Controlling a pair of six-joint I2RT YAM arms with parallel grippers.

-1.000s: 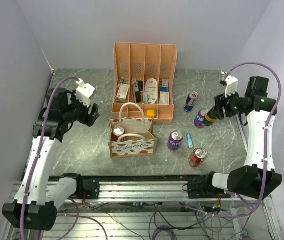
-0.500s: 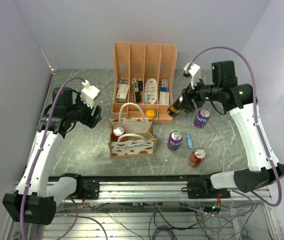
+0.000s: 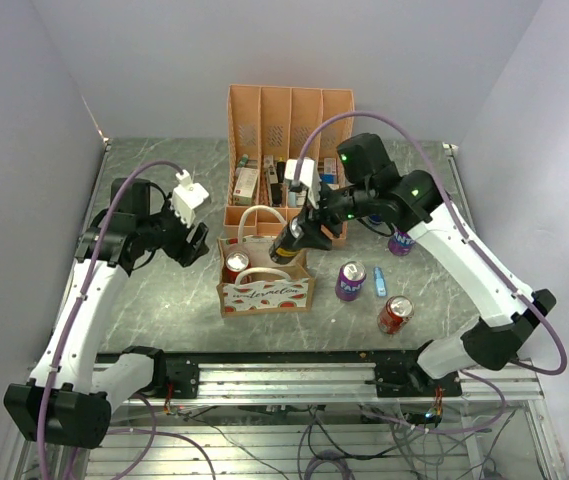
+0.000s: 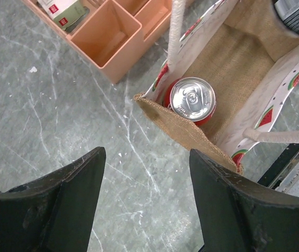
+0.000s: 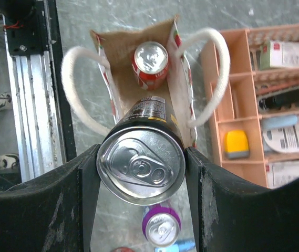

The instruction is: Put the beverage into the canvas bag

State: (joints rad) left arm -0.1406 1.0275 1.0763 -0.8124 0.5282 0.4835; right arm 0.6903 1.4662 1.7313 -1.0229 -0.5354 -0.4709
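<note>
As the right tool (image 5: 141, 173) grips a can (image 5: 148, 111), the canvas bag (image 5: 122, 86) seems part-hidden.

Bright, even light is washing over all three views, leaving only faint shadows on the table (image 3: 164, 290). The black can (image 5: 141, 163) is catching mild glare on its lid. The left gripper's fingers (image 4: 60, 210) at the lower frame edge are looking dark, slightly soft.

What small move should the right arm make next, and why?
Probably lower the black can down into the bag, and open only after that. The right gripper holds the can just above the bag's open mouth. The red can inside fills only one end, so there seems to be bare floor under the black can.
</note>
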